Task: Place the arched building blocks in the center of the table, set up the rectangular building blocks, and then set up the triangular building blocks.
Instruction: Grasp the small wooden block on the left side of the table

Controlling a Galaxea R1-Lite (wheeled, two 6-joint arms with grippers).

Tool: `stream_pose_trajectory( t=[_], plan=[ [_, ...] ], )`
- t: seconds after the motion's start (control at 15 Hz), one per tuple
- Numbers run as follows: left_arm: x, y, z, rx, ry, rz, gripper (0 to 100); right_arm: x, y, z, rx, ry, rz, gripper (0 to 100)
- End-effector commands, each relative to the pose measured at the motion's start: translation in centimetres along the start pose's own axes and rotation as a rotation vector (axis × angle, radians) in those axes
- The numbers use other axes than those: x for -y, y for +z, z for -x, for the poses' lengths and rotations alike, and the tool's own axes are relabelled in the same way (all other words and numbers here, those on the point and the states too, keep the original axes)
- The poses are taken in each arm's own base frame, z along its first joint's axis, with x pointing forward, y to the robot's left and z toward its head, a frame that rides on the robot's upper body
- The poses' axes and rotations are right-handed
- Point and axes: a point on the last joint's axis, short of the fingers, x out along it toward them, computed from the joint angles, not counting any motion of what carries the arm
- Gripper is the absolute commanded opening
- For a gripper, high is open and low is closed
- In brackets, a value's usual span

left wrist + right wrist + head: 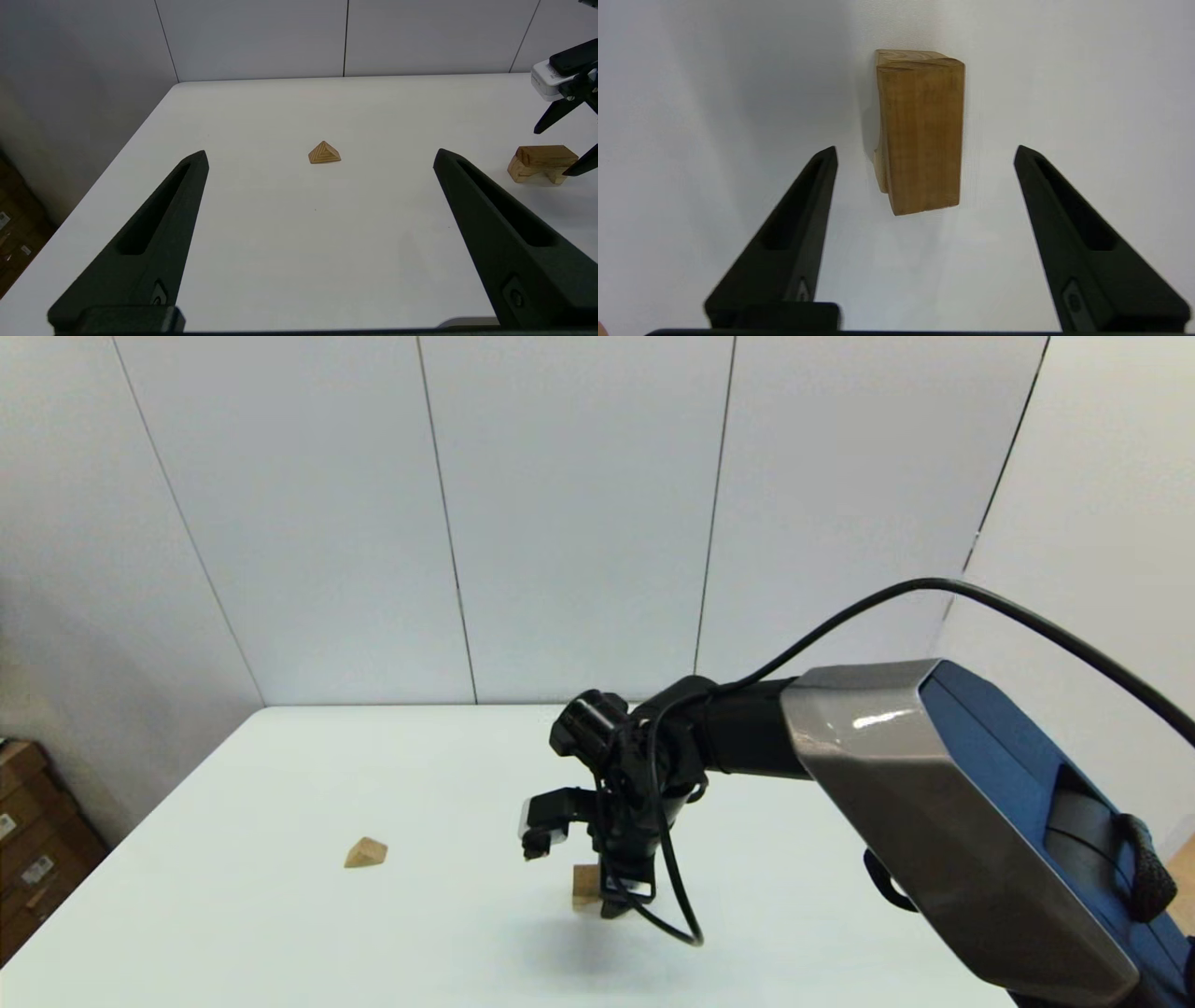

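The rectangular block (920,135), a darker brown slab, lies flat on top of the pale arched block (879,158) near the middle of the white table (280,915). From the side, the slab (544,155) rests across the arch (518,171), whose hollow faces down. My right gripper (924,149) points down just above this stack, open, with one finger on each side and nothing held. In the head view the arm hides most of the stack (585,885). The triangular block (365,852) sits alone to the left. My left gripper (320,153) is open, well above the table and facing the wedge (324,153) from a distance.
Cardboard boxes (28,840) stand on the floor beyond the table's left edge. A grey panelled wall runs behind the table's far edge. The right arm's cable (672,896) loops down close to the stack.
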Motion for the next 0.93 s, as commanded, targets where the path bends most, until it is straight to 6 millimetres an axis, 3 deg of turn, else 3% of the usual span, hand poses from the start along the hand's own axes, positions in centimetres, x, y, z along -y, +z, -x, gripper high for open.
stream_pose_trajectory(
  t=[0.07, 0.47, 0.67, 0.93],
  plan=[
    [0.0, 0.0, 0.0, -0.001, 0.001, 0.001, 100, 1.5, -0.9, 4.3, 0.055, -0.076, -0.038, 100],
    [0.0, 0.0, 0.0, -0.001, 0.001, -0.001, 100, 4.1, -6.0, 15.9, 0.166, -0.264, -0.315, 100],
    [0.0, 0.0, 0.0, -0.001, 0.001, 0.001, 100, 3.9, -9.2, 21.2, 0.22, -0.339, -0.512, 100],
    [0.0, 0.0, 0.0, -0.001, 0.001, -0.001, 100, 2.6, -12.8, 26.2, 0.262, -0.45, -0.791, 100]
  ],
)
